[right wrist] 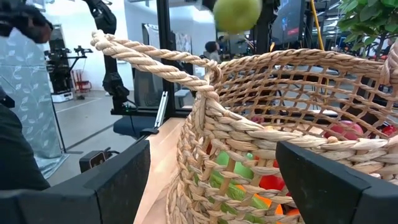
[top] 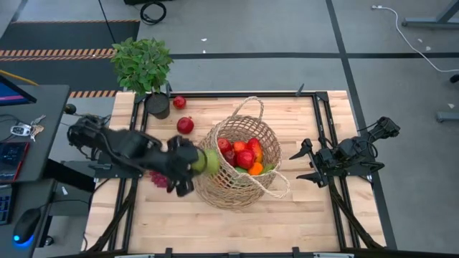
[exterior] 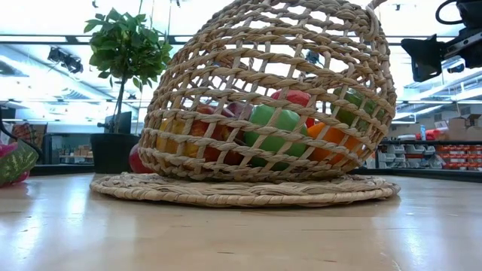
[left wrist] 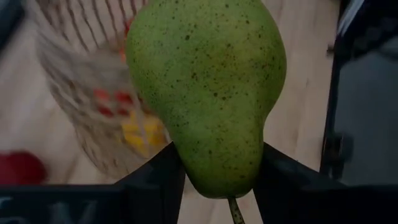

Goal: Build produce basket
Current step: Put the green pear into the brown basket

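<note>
Grey floor crossed by dark lines, striped hazard tape beyond the wooden table's far left corner, desk with keyboard and mouse, bright ceiling lights, possibly storage shelves behind.

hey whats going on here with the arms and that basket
The left hand holds a green pear at the rim of the wicker basket, which already has red, orange and green produce inside. Two red fruits lie on the table near a potted plant. The right hand waits open beside the basket.
</note>
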